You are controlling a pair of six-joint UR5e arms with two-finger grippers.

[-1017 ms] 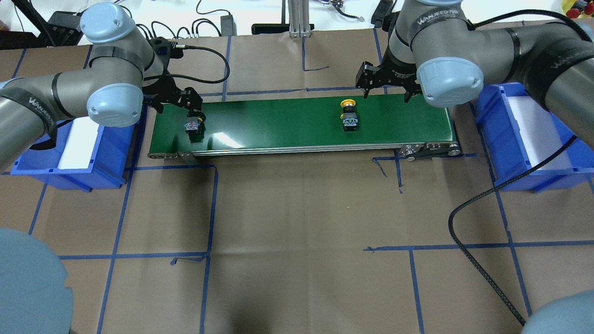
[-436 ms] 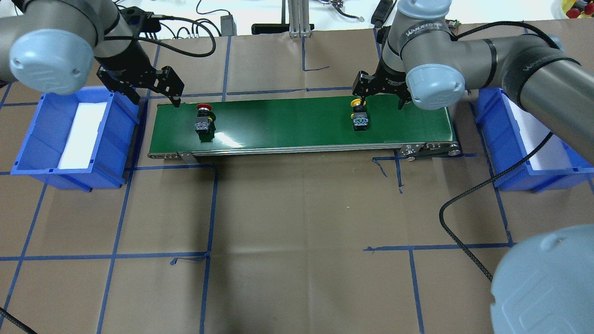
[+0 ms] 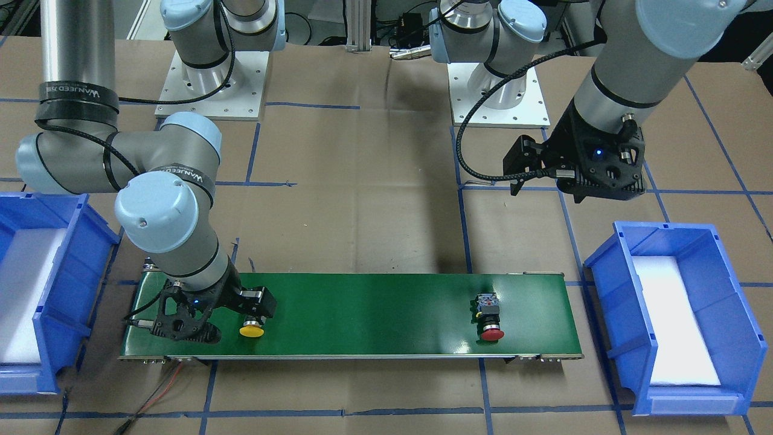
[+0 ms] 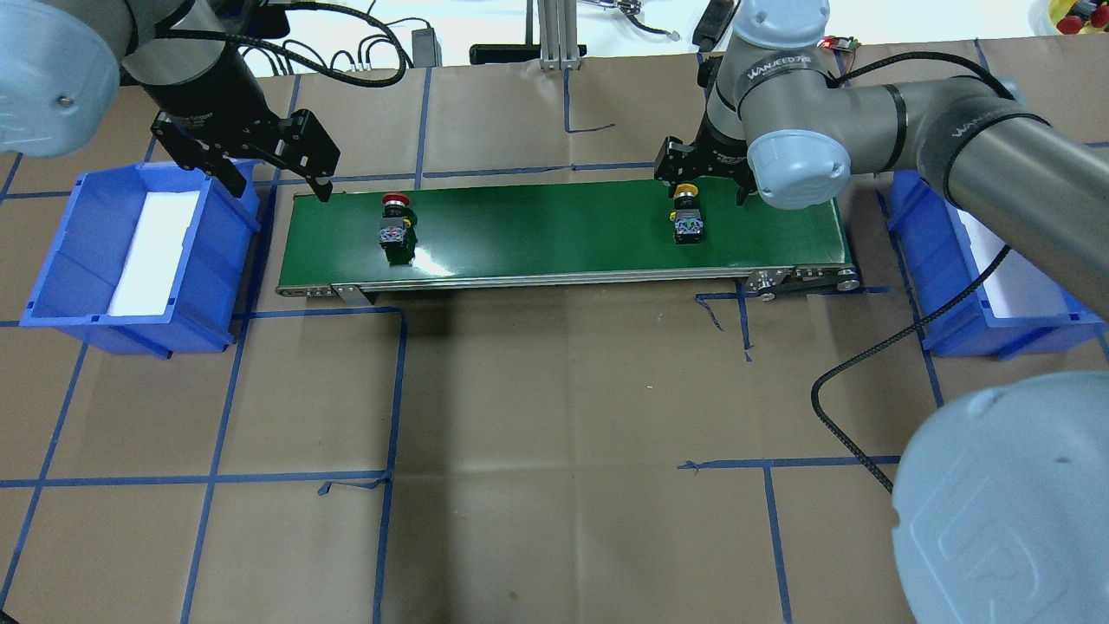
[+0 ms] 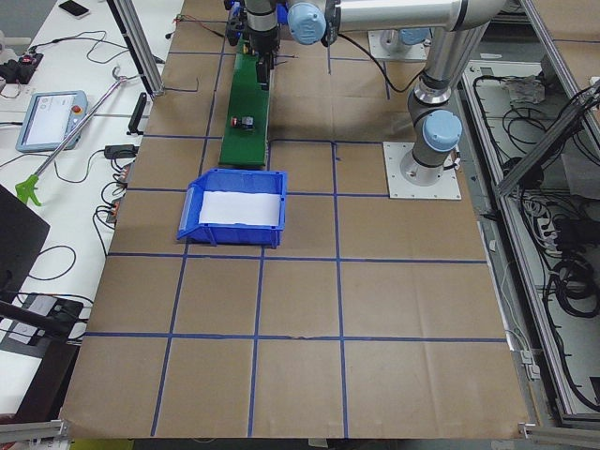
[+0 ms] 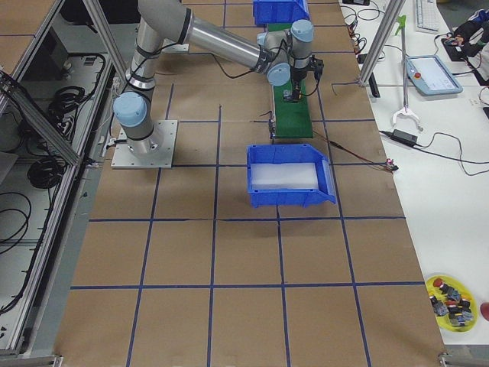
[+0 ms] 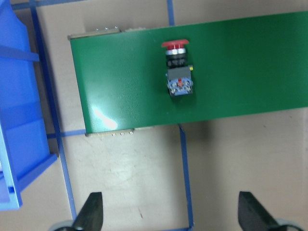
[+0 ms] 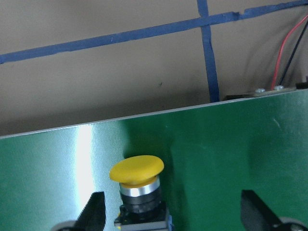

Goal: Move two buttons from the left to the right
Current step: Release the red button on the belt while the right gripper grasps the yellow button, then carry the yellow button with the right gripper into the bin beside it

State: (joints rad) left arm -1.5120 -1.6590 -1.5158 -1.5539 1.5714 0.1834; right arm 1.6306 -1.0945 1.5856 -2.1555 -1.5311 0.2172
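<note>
The red-capped button (image 4: 395,223) lies on its side on the green belt (image 4: 554,230) near its left end; it also shows in the left wrist view (image 7: 178,72) and the front view (image 3: 490,317). My left gripper (image 4: 279,184) is open and empty, raised above the belt's left end beside the left bin. The yellow-capped button (image 4: 689,214) lies on the belt toward its right end. My right gripper (image 4: 703,180) is open and low over it, one finger on each side. In the right wrist view the yellow button (image 8: 137,185) sits between the fingers, nearer the left one.
A blue bin (image 4: 208,260) with a white liner stands left of the belt, and a second blue bin (image 4: 923,243) stands right of it. A black cable (image 4: 866,364) loops over the brown paper in front of the right bin.
My left gripper has risen back toward the left bin. Both buttons have moved right on the belt. My right gripper has come down around the yellow button.
</note>
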